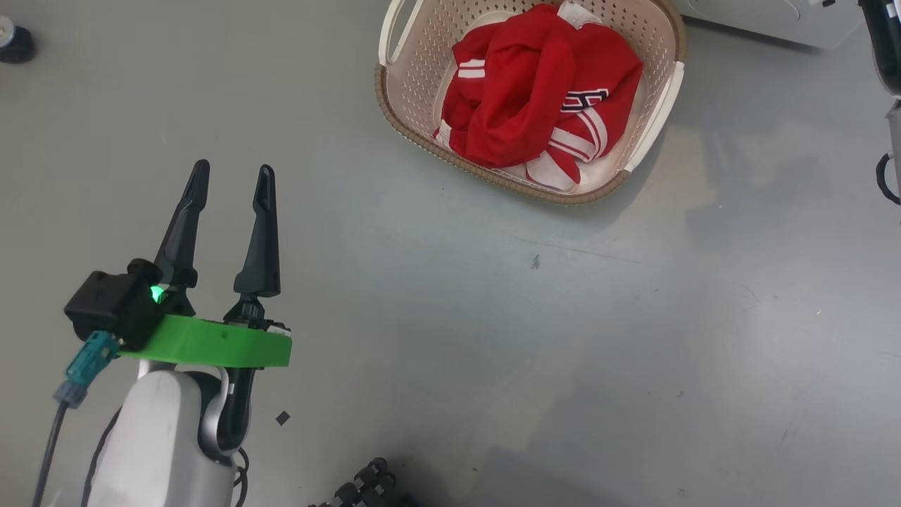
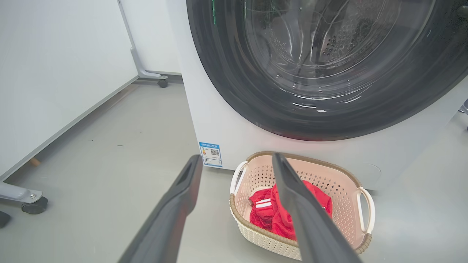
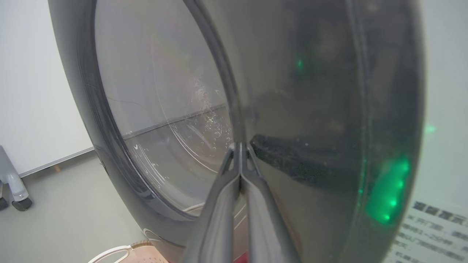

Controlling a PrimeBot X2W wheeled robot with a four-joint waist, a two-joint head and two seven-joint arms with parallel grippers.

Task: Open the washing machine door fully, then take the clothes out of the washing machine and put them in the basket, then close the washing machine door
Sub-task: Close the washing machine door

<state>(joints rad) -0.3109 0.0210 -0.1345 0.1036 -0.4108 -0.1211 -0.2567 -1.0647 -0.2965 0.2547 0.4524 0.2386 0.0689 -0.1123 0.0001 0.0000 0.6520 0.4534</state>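
The cream basket stands on the grey floor with the red clothes bunched inside it. My left gripper hangs open and empty, left of and nearer than the basket. In the left wrist view the open left gripper looks at the basket, the clothes and the white washing machine behind it. The washing machine door looks flush with the white front. My right gripper is shut, its tips touching the door's glossy black rim beside the glass.
The washer's base lies just behind the basket. A dark part of my right arm shows at the right edge. A white panel on castors stands left of the washer. A black round object sits far left on the floor.
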